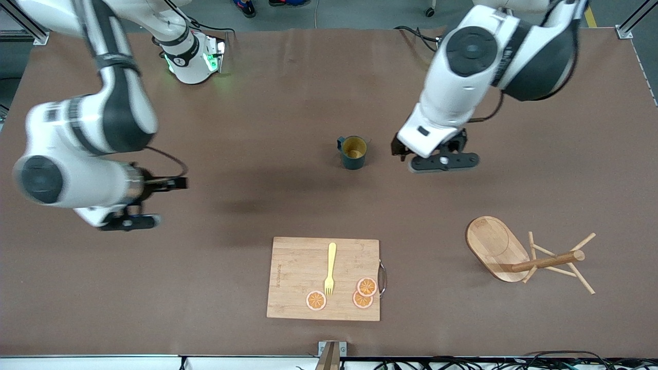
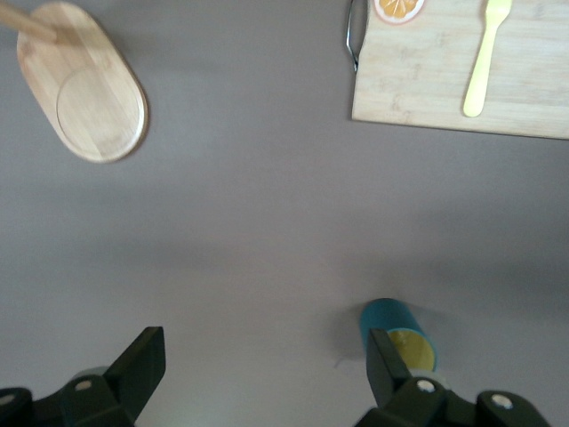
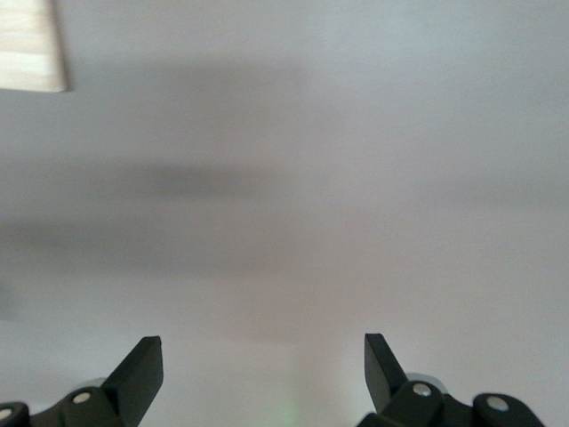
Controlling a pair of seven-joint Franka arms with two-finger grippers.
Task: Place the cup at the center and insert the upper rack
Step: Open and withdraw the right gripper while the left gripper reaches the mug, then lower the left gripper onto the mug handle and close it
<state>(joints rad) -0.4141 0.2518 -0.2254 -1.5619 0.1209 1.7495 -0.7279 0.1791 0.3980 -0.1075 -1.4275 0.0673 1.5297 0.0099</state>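
So our left hand [image 1: 442,160] hangs wide open just beside the upright cup [image 1: 353,152] mid-worktop [image 1: 257,128], way closer than the open, waiting right hand [image 1: 128,222], with the upper rack [image 1: 524,257] standing upright nearer the camera.

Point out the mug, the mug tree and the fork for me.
mug [image 1: 353,152], front view, on its dark teal outer wall below the rim.
mug tree [image 1: 494,246], front view, on the oval wooden base; the tree stands upright on it.
fork [image 1: 331,262], front view, on the yellow handle.
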